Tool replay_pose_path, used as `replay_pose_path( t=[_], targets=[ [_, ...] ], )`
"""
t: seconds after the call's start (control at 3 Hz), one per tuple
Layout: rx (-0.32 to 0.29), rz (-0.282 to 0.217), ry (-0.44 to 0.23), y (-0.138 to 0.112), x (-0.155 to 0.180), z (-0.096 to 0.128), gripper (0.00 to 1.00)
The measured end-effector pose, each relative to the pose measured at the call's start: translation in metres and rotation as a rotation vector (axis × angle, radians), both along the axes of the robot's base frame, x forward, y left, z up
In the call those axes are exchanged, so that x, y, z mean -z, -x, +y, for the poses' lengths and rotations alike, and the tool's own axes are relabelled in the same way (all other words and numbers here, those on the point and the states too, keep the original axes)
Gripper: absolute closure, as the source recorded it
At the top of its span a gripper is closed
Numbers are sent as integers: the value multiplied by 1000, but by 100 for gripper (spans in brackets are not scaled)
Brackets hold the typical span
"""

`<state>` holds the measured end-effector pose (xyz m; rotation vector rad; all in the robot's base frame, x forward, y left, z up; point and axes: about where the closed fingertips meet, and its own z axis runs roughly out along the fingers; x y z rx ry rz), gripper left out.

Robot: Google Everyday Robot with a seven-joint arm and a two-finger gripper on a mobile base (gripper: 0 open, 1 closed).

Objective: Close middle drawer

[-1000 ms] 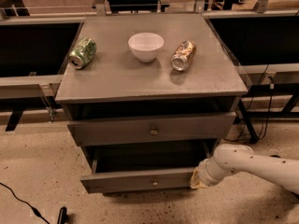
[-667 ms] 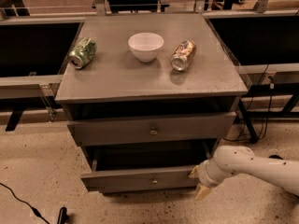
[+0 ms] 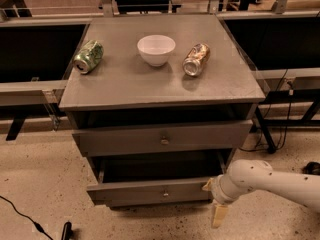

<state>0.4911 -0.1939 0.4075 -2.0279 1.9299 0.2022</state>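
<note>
The middle drawer (image 3: 150,191) is a low grey front with a tiny round knob, pulled well out of the cabinet so its dark box shows behind it. My gripper (image 3: 212,201), on a white arm coming in from the right, is at the right end of that drawer front, close against its corner. It looks open and holds nothing: one cream finger (image 3: 218,215) points down to the floor and the other tip is by the front's top corner.
The taller top drawer (image 3: 162,139) with a brass knob stands slightly out. On the cabinet top (image 3: 125,84) are a green can (image 3: 89,57), a white bowl (image 3: 156,49) and a brown can (image 3: 196,60). A black cable (image 3: 20,214) lies on the floor at the left.
My gripper has opened wider at the drawer's right corner, and one finger now hangs down below the front. The drawer has not visibly moved.
</note>
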Motion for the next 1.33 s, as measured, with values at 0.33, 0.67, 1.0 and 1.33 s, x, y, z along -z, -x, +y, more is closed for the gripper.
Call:
replay_pose_path(
  t=[0.33, 0.67, 1.0, 1.33],
  targets=[
    [0, 0, 0, 4, 0, 1, 17],
    [-17, -20, -21, -16, 8, -1, 48],
    [-17, -20, -21, -15, 8, -1, 71],
    [-16, -60, -24, -38, 4, -1, 96]
  ],
)
